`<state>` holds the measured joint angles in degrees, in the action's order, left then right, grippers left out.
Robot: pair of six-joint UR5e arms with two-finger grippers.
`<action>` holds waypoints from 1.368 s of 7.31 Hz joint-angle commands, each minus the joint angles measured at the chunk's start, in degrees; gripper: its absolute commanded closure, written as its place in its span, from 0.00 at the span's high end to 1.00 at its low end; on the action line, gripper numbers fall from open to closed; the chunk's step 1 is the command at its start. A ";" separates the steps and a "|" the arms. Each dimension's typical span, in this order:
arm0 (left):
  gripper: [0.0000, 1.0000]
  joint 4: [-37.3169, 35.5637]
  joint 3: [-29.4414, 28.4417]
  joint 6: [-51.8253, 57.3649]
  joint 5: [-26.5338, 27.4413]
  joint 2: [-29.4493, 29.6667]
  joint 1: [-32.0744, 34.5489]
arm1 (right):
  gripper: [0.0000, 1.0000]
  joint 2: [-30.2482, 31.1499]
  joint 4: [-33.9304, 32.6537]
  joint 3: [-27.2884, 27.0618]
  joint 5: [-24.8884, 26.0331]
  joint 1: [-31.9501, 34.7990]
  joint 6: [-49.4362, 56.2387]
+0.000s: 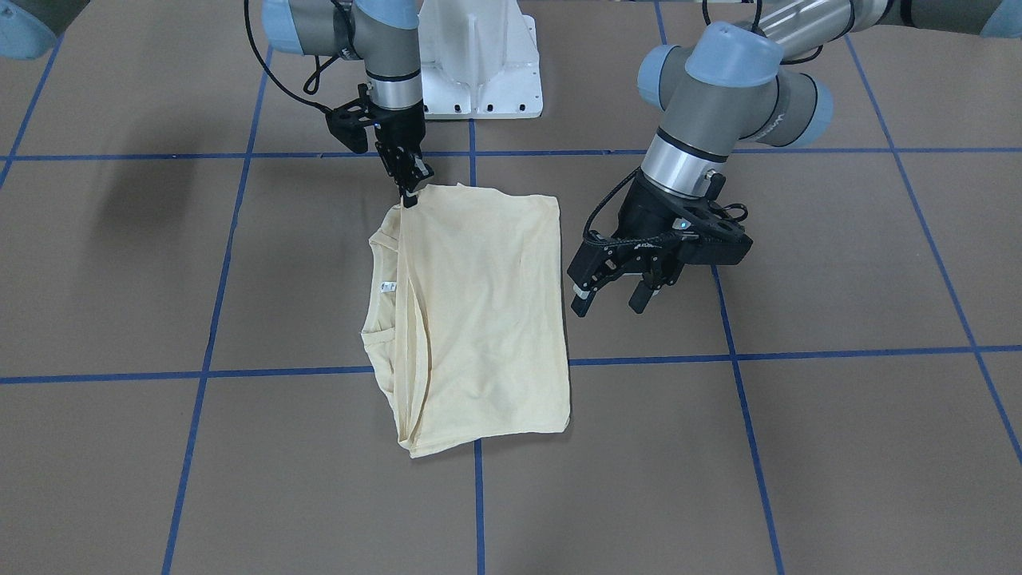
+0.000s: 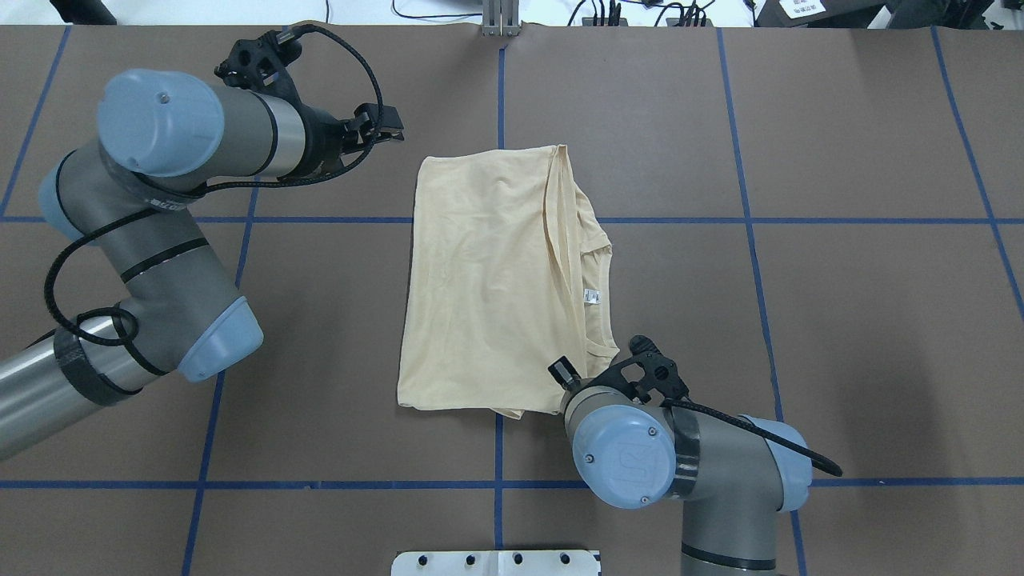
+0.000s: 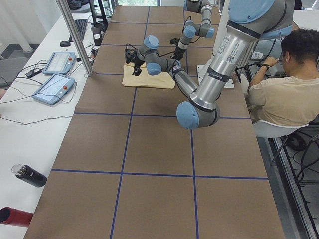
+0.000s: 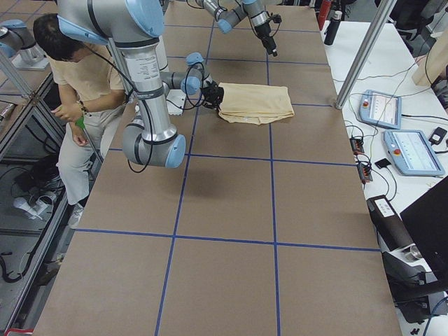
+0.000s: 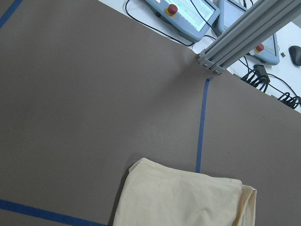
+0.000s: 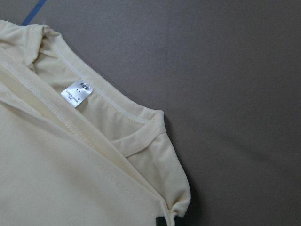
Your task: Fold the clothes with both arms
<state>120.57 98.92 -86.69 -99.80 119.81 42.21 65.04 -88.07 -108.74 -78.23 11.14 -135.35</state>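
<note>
Closest in, beside the robot's white base (image 1: 479,72), a person (image 3: 284,94) in a beige top sits at the edge of the table (image 2: 840,320). Just ahead of the base, the right gripper (image 1: 410,194) points down with its fingers clenched on the near corner of the shirt (image 2: 480,288). A folded edge is drawn up slightly towards the fingertips there (the right wrist view shows the cloth bunched at that spot).

The shirt lies in the middle of the brown table, folded into a rough rectangle with a plain side up. It covers a crossing of the blue tape lines (image 2: 800,220). Along its edge on the robot's right, the ribbed neckline (image 2: 602,264) pokes out from under the top layer. The small white label (image 2: 591,296) shows inside it.

Farther from the base, on the shirt's left side, the left gripper (image 1: 611,302) hangs above the table just beside the cloth. Its fingers are spread apart with nothing between them, and they do not touch the shirt. Its wrist camera looks down on the far end of the folded shirt and the bare table past it.

Beyond the table's far edge, an aluminium post (image 5: 244,37) stands at the end of a tape line. Behind it, two control tablets (image 5: 181,14) with red buttons lie on a white bench (image 3: 20,134) among cables.
</note>
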 commanded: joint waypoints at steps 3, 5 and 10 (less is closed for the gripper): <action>1.00 -1.73 10.56 -12.24 2.47 -7.39 -11.58 | 0.00 4.57 0.00 -5.33 -0.78 -2.53 -2.47; 0.98 -10.96 15.05 -18.48 5.99 -7.58 -20.72 | 0.00 4.75 0.00 -5.34 -0.96 -2.44 -2.38; 0.93 -10.36 11.48 -26.42 6.02 -9.25 -26.83 | 0.00 4.66 0.00 -5.34 -1.05 -2.44 -2.38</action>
<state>110.01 112.08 -111.78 -93.75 110.34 16.02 69.72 -88.07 -114.13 -79.27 8.70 -137.72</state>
